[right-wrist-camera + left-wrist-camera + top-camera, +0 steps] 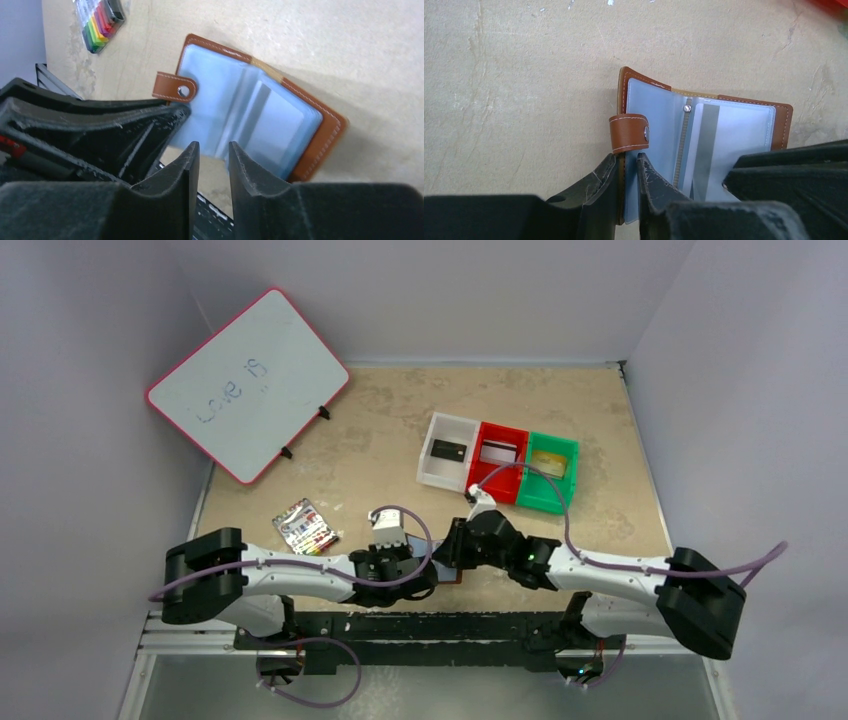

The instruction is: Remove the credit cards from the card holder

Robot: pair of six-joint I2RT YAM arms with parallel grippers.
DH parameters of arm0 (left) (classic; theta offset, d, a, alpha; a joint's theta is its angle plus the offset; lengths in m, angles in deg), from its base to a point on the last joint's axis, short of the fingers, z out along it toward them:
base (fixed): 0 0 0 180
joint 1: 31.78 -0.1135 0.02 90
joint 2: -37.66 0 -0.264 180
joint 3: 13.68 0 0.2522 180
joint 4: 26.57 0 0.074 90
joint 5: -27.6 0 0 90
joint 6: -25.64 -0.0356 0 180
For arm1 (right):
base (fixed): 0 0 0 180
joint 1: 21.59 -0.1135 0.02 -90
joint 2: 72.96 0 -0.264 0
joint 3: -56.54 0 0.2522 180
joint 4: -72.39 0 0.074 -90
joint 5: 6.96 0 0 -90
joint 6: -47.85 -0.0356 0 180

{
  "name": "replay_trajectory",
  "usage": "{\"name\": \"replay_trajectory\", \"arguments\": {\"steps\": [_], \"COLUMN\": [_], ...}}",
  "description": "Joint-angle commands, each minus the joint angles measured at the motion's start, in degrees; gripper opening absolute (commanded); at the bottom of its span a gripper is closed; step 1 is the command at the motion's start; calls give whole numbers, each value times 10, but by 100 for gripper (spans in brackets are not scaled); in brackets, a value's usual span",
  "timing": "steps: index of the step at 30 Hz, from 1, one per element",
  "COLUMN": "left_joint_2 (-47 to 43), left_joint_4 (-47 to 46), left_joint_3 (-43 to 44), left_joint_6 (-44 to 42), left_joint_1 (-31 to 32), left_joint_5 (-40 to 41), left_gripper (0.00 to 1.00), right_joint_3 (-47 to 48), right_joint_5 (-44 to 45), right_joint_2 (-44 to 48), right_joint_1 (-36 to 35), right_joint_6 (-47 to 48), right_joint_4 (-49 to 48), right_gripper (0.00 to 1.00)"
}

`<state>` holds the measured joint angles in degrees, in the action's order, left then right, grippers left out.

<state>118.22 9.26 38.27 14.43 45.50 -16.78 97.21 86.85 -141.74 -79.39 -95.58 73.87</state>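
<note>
Beige tabletop (524, 75) | brown leather bifold card holder (649, 105): floppy, slick sleeves | left gripper (626, 160) clamps its cover edge, my anchor | right gripper (213, 150) parted, empty

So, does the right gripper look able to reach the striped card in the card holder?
Probably yes. The left gripper holds the card holder open by its tab-side cover, the striped card faces up in its sleeve, and the right gripper hovers beside it, jaws apart, nothing between.

I see the card holder (250, 110) as smooth brown leather with pale stitching and a shiny metal snap (183, 91), its inner sleeves (215, 95) glossy bluish clear plastic, while the tan table (514, 90) looks matt, rough and blotchy.
</note>
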Motion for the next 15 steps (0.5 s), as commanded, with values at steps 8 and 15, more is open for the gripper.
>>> {"name": "replay_trajectory", "arguments": {"steps": [8,15], "left_joint_2": [-9,-26], "left_joint_4": [-26,-36], "left_joint_3": [-6,-14], "left_joint_6": [17,11], "left_joint_1": [4,5], "left_joint_5": [-3,-4], "left_gripper": [14,17], "right_joint_3": [-37,-16], "right_joint_5": [35,81], "right_joint_2": [55,51], "right_joint_1": [-2,-2], "right_joint_6": [-46,-48], "right_joint_4": [97,141], "right_gripper": [36,41]}}
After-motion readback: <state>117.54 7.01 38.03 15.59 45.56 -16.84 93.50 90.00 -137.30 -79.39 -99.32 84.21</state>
